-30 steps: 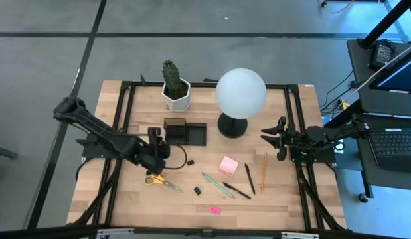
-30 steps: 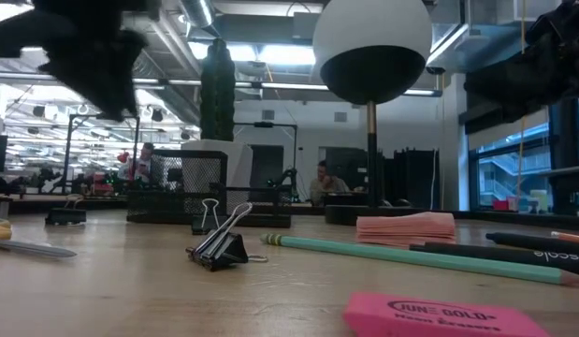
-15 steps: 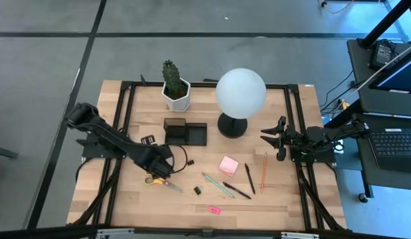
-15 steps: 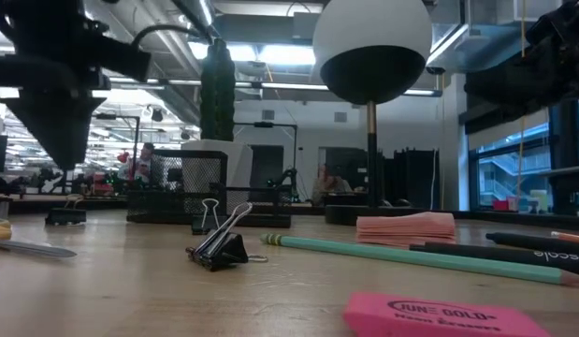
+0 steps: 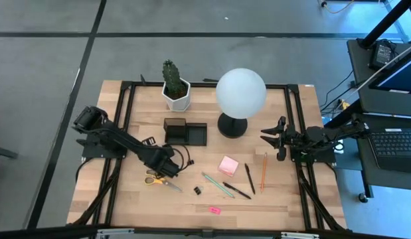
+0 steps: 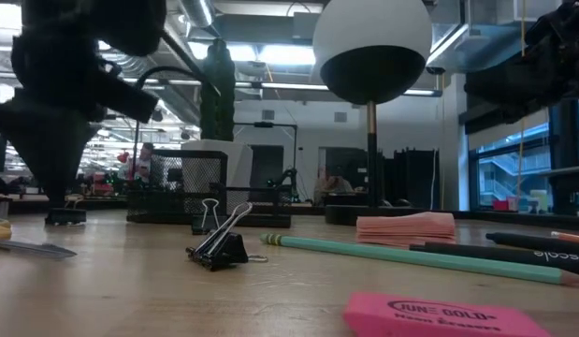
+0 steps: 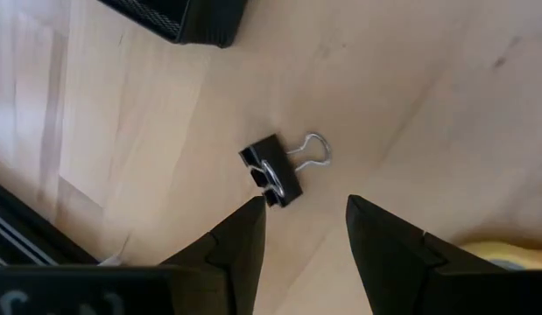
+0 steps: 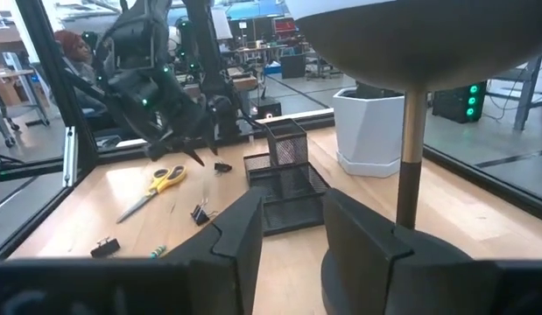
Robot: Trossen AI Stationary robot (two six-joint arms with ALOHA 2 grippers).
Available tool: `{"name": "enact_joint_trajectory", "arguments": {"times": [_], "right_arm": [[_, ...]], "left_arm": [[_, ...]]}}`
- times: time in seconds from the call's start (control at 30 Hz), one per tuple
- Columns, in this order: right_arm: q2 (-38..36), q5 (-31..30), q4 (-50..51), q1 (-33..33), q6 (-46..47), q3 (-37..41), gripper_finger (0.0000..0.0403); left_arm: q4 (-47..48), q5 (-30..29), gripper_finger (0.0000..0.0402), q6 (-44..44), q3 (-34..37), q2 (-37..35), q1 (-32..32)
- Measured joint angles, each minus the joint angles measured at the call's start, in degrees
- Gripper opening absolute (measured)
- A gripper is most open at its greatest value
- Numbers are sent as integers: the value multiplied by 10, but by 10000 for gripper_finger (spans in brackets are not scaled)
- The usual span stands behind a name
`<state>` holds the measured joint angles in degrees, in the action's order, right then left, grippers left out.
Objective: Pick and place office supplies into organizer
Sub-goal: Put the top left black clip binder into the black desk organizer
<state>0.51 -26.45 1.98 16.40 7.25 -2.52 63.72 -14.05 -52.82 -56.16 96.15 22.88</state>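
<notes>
Left gripper [image 7: 304, 229] hangs low over the wood, left of the organizer [image 5: 185, 132], fingers partly open and holding nothing. A binder clip [image 7: 272, 171] lies just beyond its fingertips, not touched. Scissors [image 5: 160, 180] rest just near of that gripper. A second clip [image 5: 197, 190], green pen [image 5: 218, 185], sticky pad [image 5: 228, 164], black pens [image 5: 249, 178], pencil [image 5: 263, 171] and pink piece [image 5: 214, 210] lie spread to the right, all outside the organizer. Right gripper [image 5: 272, 139] waits at the right edge beside the lamp [image 5: 240, 93], fingers apart, empty.
</notes>
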Motion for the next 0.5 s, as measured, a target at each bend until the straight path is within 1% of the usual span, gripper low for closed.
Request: {"name": "enact_joint_trajectory", "arguments": {"times": [0.27,0.5], "right_arm": [[0,0,-12,0,0,0,126],[0,-1,-12,0,0,0,126]], "left_arm": [[4,0,150,-4,0,9,-9],[8,-35,149,-15,0,9,-10]]}}
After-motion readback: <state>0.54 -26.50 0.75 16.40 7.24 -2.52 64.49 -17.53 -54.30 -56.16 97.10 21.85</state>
